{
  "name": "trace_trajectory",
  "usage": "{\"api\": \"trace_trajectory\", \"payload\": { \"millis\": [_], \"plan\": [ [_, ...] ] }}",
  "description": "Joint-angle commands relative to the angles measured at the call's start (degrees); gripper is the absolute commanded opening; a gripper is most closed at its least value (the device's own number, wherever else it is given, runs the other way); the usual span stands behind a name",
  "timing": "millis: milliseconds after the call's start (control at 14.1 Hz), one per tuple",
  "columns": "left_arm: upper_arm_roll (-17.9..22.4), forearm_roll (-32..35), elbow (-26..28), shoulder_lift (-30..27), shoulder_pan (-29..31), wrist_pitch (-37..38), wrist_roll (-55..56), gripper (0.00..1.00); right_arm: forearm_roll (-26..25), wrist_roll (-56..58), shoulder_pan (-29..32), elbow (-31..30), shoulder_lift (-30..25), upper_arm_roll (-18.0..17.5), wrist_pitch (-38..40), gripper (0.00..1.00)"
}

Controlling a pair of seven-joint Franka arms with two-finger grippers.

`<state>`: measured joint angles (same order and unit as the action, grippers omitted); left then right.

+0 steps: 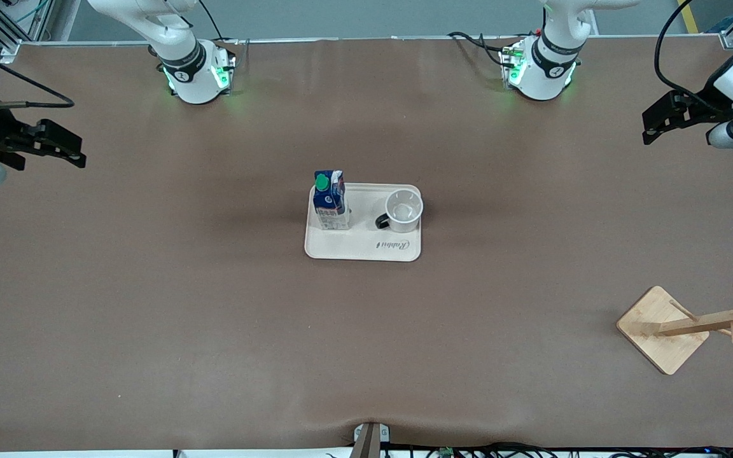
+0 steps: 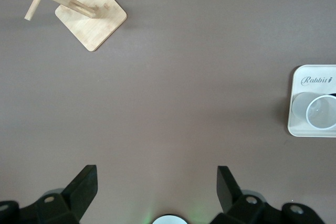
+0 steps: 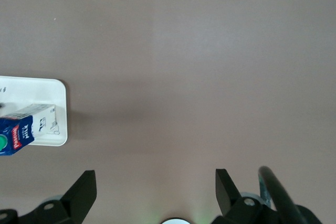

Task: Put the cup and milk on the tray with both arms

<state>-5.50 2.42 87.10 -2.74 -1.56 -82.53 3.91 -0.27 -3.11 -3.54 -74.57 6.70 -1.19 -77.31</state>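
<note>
The cream tray [image 1: 354,248] lies at the middle of the table. The dark blue milk carton [image 1: 330,200] stands upright on the tray's end toward the right arm. The white cup [image 1: 403,210] with its black handle stands on the tray's end toward the left arm. My left gripper [image 1: 649,130] is open and empty, up over the left arm's end of the table. My right gripper [image 1: 77,151] is open and empty, up over the right arm's end. The left wrist view shows the tray's edge [image 2: 299,124] and the cup [image 2: 316,111]. The right wrist view shows the tray [image 3: 58,95] and the milk [image 3: 23,132].
A wooden rack with pegs on a square base [image 1: 662,329] stands upright near the front camera at the left arm's end; it also shows in the left wrist view [image 2: 92,19]. Cables run along the table's edges.
</note>
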Motion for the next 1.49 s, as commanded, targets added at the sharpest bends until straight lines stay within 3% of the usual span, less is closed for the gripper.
{"api": "trace_trajectory", "payload": {
  "millis": [0, 426, 1418],
  "plan": [
    [-0.21, -0.57, -0.88, 0.36, 0.33, -0.35, 0.31, 1.0, -0.09, 0.29, -1.56, -9.51, -6.6, 3.19, -6.25, 1.0],
    [-0.3, -0.57, -0.88, 0.54, 0.25, -0.53, 0.31, 1.0, -0.17, 0.47, -1.91, -14.54, -9.51, 3.82, -8.72, 1.0],
    [-0.57, -0.22, -0.79, 0.8, -0.11, -0.53, 0.31, 1.0, -1.23, -0.59, 0.64, -14.02, -8.99, 5.32, -11.29, 1.0]
  ]
}}
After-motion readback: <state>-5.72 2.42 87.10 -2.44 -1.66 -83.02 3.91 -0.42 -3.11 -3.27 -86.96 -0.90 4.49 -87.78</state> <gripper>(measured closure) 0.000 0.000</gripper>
